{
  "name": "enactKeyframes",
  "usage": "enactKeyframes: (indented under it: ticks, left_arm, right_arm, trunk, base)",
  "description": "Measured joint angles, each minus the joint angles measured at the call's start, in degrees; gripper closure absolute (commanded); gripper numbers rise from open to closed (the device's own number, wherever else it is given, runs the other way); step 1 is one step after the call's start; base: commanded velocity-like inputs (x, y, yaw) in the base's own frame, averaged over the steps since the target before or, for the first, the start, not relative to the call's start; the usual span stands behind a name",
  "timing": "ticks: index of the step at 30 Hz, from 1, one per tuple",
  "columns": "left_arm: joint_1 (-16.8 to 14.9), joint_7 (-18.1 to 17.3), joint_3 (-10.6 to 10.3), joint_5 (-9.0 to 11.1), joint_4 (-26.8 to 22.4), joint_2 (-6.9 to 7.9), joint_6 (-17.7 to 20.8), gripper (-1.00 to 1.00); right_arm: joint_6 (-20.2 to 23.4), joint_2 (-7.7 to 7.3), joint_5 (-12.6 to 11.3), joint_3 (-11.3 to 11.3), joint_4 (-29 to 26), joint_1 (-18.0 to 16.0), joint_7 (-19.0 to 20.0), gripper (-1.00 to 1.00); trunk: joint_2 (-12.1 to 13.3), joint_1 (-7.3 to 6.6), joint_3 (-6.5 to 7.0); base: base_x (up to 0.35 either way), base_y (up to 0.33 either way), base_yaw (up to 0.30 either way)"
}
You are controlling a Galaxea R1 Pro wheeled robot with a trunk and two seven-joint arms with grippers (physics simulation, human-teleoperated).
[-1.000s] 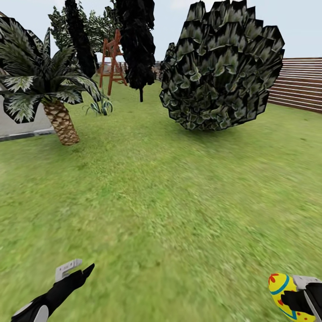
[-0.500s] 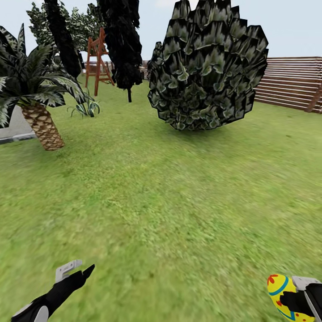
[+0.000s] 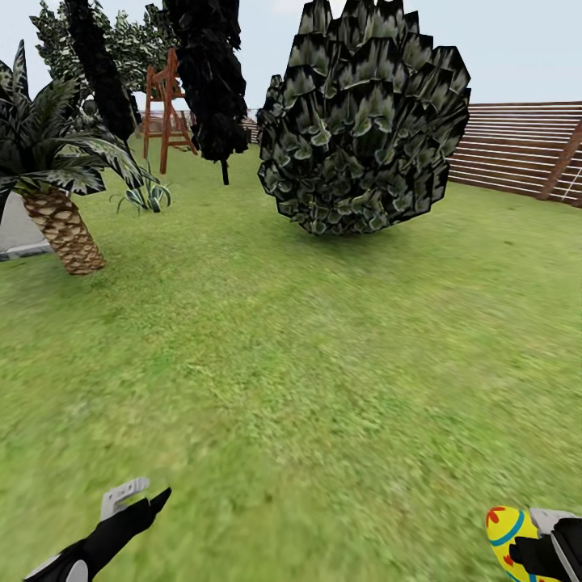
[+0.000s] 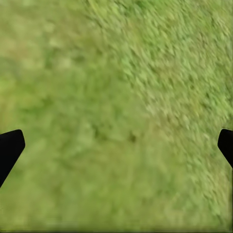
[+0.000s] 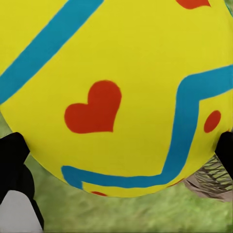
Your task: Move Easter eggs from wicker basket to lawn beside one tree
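One yellow Easter egg [image 3: 503, 529] with blue zigzags and red marks sits in my right gripper [image 3: 529, 548], low at the right of the head view. In the right wrist view the egg [image 5: 116, 92] bulges between the two black fingertips [image 5: 12, 155]. My left gripper [image 3: 137, 495] hangs open and empty over the lawn [image 3: 307, 347], low at the left; its wrist view has grass between the spread fingertips [image 4: 9, 148]. A tree [image 3: 224, 166] with a thin trunk and dark foliage stands far ahead at the left. The other eggs are out of view.
A large dark round bush [image 3: 364, 121] stands ahead in the middle. A palm [image 3: 61, 230] is at the left, with a red-brown wooden frame [image 3: 166, 105] behind it. A slatted fence [image 3: 517, 153] runs along the right. A brown woven patch [image 5: 213, 179] peeks from behind the egg.
The whole head view has shifted: palm, tree and bush slid left in the picture, so the camera moved. Both grippers keep their places and states.
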Motion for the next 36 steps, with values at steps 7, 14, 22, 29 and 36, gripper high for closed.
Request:
enactKeyframes:
  ticks: [7,14,22,29,36]
  left_arm:
    - [0.0,0.0,0.0,0.0,0.8,0.01,0.1,-1.0]
    - [0.0,0.1,0.0,0.0,0.8,0.01,0.3,-1.0]
    - [0.0,0.1,0.0,0.0,0.8,0.19,0.4,-1.0]
    - [0.0,0.1,0.0,0.0,0.8,0.27,0.5,-1.0]
    - [0.0,0.2,0.0,0.0,0.8,0.25,0.6,-1.0]
  right_arm:
    - [0.1,-0.09,0.0,-0.1,-0.1,0.0,-0.1,1.0]
    - [0.0,-0.25,0.0,-0.3,-0.5,0.0,-0.1,1.0]
    - [0.0,-0.19,0.0,-0.4,-0.7,0.0,-0.2,1.0]
    - [0.0,-0.28,0.0,-0.4,-0.7,0.0,-0.3,1.0]
    - [0.1,-0.37,0.0,-0.5,-0.9,0.0,-0.3,1.0]
  trunk:
    - [0.0,0.03,0.0]
    - [0.0,0.02,0.0]
    - [0.0,0.0,0.12]
    - [0.0,-0.01,0.26]
    - [0.0,-0.03,0.4]
  base:
    - [-0.14,0.13,0.0]
    - [-0.192,0.272,-0.039]
    - [-0.059,0.309,-0.27]
    - [0.055,0.319,-0.282]
    - [0.217,0.285,-0.282]
